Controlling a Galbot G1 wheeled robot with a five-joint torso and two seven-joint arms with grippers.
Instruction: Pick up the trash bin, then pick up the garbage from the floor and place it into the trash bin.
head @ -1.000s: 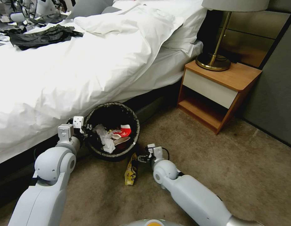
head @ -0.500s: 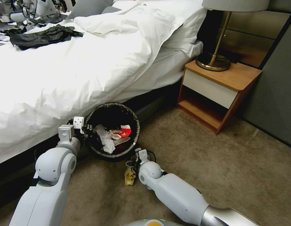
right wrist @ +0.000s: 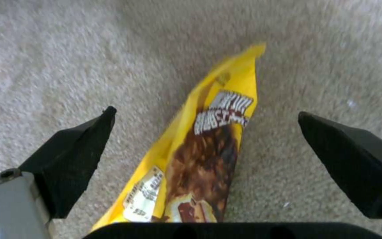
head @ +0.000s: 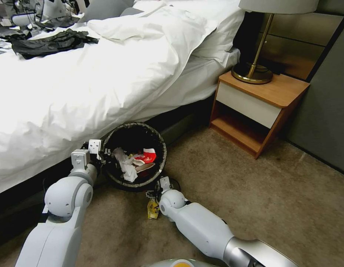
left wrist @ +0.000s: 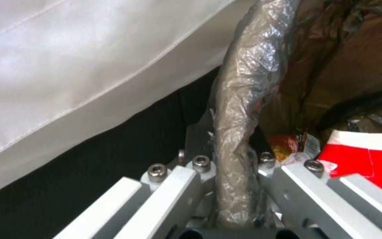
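Note:
The trash bin point(head: 135, 127), round with a dark bag over its rim point(left wrist: 237, 109), is held at the bed's edge by my left gripper point(head: 104, 154), shut on the bagged rim. Inside lie crumpled white tissue point(head: 125, 163) and a red-and-white crushed cup point(head: 147, 155) point(left wrist: 368, 156). On the floor point(head: 261, 193) just in front of the bin lies a yellow snack wrapper point(head: 153, 208) point(right wrist: 209, 146). My right gripper point(head: 151, 194) point(right wrist: 204, 116) hangs open right over it, a black finger on each side of the wrapper, not touching it.
A bed with a white duvet point(head: 105, 70) overhangs the bin at the back left. A wooden nightstand point(head: 259, 107) with a brass lamp point(head: 253, 70) stands at the right. Bare carpet stretches to the right of my right arm.
My right arm has swung left and lowered, bringing its open gripper from the wrapper's right to directly over it. The bin and left arm have barely shifted.

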